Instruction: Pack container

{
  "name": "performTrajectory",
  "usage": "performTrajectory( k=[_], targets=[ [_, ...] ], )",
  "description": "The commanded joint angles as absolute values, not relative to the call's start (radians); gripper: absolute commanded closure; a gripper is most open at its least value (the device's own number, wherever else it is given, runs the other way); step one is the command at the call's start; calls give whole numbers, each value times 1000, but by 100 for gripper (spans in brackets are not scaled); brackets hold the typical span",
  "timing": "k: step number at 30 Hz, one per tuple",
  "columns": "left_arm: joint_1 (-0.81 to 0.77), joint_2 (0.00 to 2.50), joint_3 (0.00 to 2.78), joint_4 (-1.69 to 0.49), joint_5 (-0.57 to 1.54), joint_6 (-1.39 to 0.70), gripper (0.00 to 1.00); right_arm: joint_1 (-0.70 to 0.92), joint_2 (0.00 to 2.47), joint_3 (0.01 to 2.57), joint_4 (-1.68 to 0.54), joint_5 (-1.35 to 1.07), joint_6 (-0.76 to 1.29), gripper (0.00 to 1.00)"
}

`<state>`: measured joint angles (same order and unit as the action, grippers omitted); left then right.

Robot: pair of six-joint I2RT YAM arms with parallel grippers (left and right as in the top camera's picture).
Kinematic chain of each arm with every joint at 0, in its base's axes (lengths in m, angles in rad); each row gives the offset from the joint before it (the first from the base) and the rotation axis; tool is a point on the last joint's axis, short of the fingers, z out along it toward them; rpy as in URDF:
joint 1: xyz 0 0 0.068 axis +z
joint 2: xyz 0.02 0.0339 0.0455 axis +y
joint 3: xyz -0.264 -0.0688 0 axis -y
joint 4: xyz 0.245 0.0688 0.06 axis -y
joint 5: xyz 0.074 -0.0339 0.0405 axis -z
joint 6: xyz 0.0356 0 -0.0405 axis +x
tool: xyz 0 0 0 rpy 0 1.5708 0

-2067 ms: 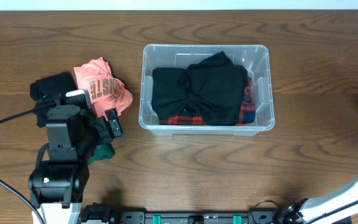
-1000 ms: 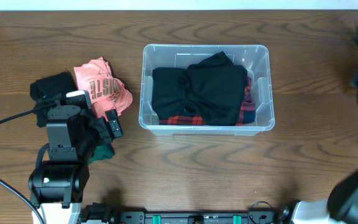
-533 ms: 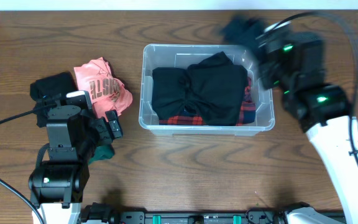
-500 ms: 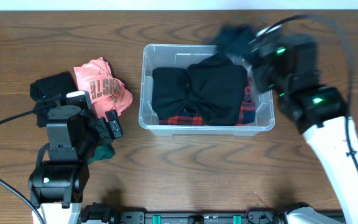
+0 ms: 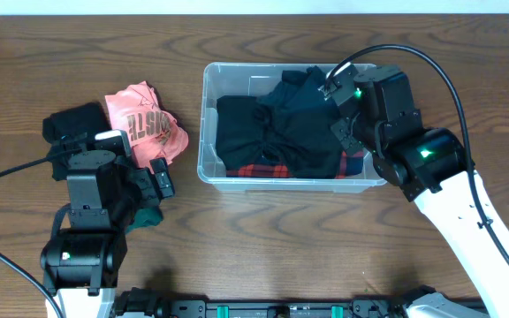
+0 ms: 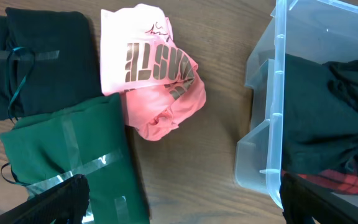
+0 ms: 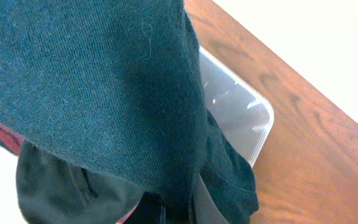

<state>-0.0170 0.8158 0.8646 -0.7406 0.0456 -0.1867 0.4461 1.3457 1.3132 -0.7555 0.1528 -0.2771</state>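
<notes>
Container position: container [image 5: 290,181] mid-table on the wooden table [image 5: 263,256], long side toward the arm bases, upright, no lid in view.
Container contents: black garment [image 5: 281,132] filling most of the floor, red plaid cloth [image 5: 263,168] showing beneath along the near edge.
Right gripper: right gripper [image 5: 336,91] above the bin's far right corner, dark knit garment [image 7: 92,81] draped from there down onto the pile.
Right fingers: buried in knit in the wrist view; closed. Probably carrying the cloth, judging by the drape.
Left gripper: left gripper [image 6: 185,202] high over the table left of the bin, fingers spread wide, nothing between them.
Waiting pile: pink shirt [image 5: 144,119], black bundle [image 5: 73,124] and taped green fold [image 6: 73,155] close together, the shirt near the bin wall.
Container handling: likely light, thin-walled, smooth and slick; walls probably flex under a pinch; apt to skate on the wood if nudged sideways.
Hold point: rim lip at a short end, best at the stepped recess seen in the left wrist view; pinch over the lip, not the bare wall.
Load: soft, compressible, little added weight by the look.
Stage: packing partly done, three pieces outside.
</notes>
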Motion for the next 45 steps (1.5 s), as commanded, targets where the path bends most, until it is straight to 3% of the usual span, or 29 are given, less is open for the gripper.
performTrajectory(
  k=[1, 16, 17, 18, 19, 20, 24, 28, 33, 35, 41, 45],
  targets=[
    [-20, 816, 888, -748, 41, -196, 2, 475, 1360, 1321, -710, 146, -370, 99],
    [-20, 816, 888, -747, 41, -196, 2, 604, 1765, 1321, -487, 97, -439, 98],
    [-20, 816, 888, -747, 41, -196, 2, 614, 1791, 1321, -480, 97, -439, 95],
    [-20, 816, 888, -747, 41, -196, 2, 626, 1817, 1321, -474, 97, -439, 85],
    [-20, 816, 888, -747, 41, -196, 2, 638, 1833, 1321, -473, 108, -439, 63],
    [-20, 816, 888, -747, 41, -196, 2, 647, 1839, 1321, -471, 131, -429, 55],
    [-20, 816, 888, -747, 41, -195, 2, 671, 1782, 1329, -450, 285, -352, 47],
    [-20, 816, 888, -747, 41, -196, 2, 668, 1635, 1330, -399, 289, -352, 28],
    [-20, 816, 888, -747, 41, -196, 2, 644, 1493, 1330, -320, 287, -297, 28],
    [-20, 816, 888, -747, 41, -196, 2, 628, 1483, 1330, -331, 288, -234, 38],
    [-20, 816, 888, -747, 41, -196, 2, 577, 1609, 1328, -475, 179, 176, 86],
    [-20, 816, 888, -747, 41, -196, 2, 580, 1789, 1328, -521, 39, 255, 89]
  ],
)
